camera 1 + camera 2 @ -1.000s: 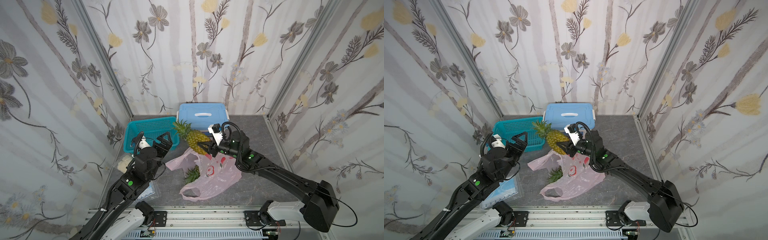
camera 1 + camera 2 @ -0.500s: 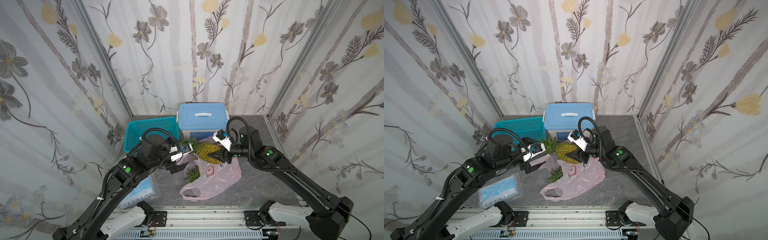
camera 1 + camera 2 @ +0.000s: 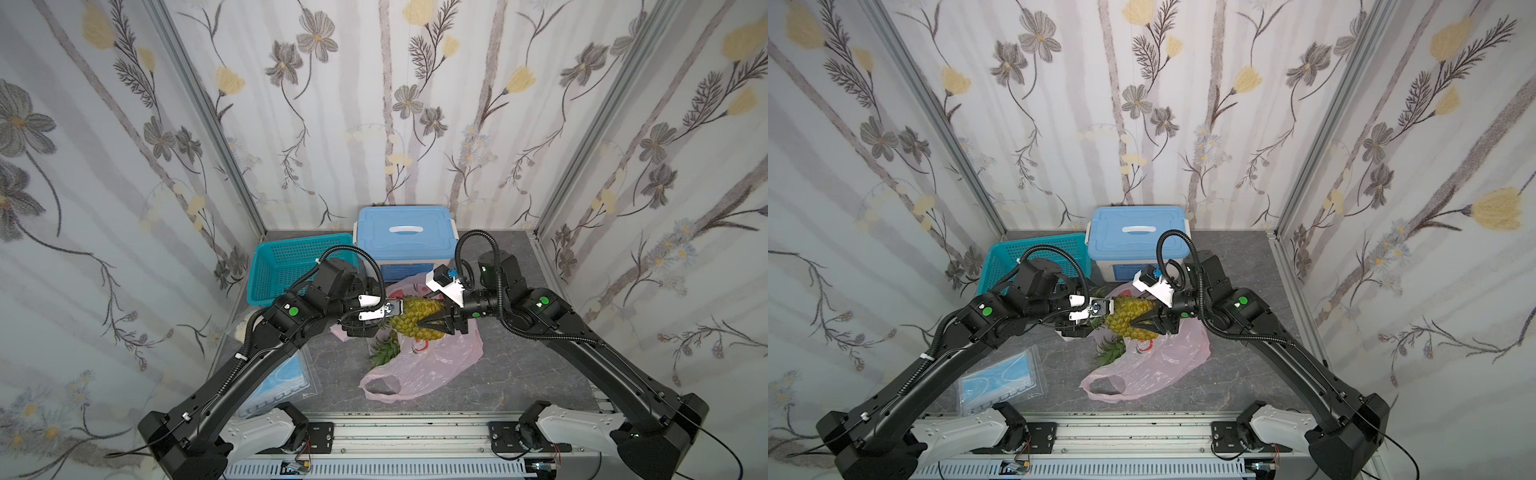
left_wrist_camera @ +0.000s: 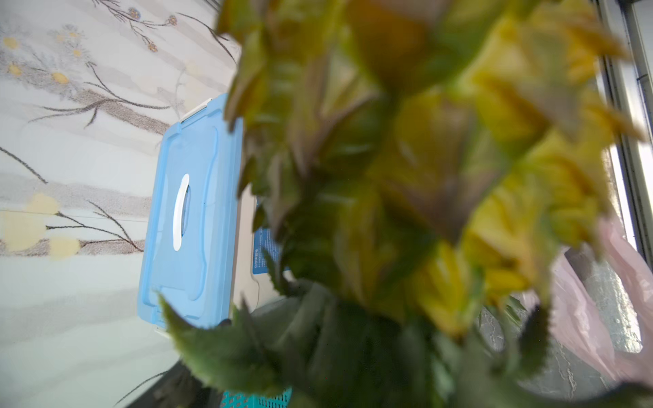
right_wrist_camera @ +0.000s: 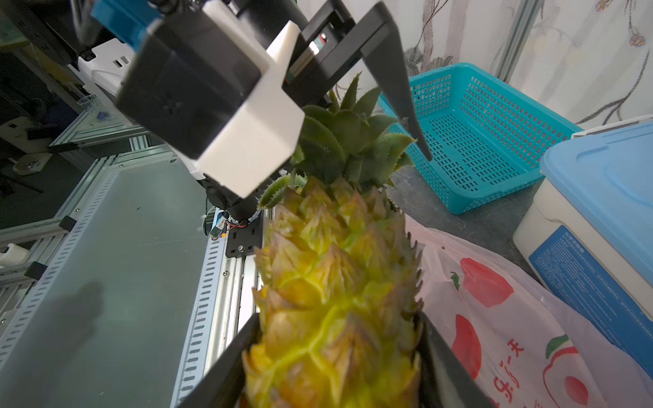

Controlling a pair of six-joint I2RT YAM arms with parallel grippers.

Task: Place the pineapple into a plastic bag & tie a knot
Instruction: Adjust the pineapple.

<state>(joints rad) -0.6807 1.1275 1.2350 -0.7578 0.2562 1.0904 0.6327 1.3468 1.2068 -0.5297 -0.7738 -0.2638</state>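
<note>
The pineapple (image 3: 415,313) (image 3: 1129,313) hangs level in the air above the far end of the pink plastic bag (image 3: 436,361) (image 3: 1163,357), which lies flat on the table. My right gripper (image 3: 432,324) (image 5: 335,339) is shut on the yellow body, a black finger on each side. My left gripper (image 3: 384,322) (image 3: 1096,320) is at the crown end, jaws spread round the leaves. One left finger (image 5: 395,81) stands beside the crown. The left wrist view is filled by the blurred pineapple (image 4: 424,159). No knot shows.
A teal basket (image 3: 291,266) and a blue-lidded box (image 3: 405,237) stand at the back. A clear packet with blue contents (image 3: 1000,382) lies front left. A loose tuft of green leaves (image 3: 386,349) rests at the bag's edge. A metal rail (image 3: 395,432) runs along the front.
The right arm has brought the pineapple forward and turned it level above the bag. The left arm has swung in from the left up to the crown, and its jaws have narrowed.
</note>
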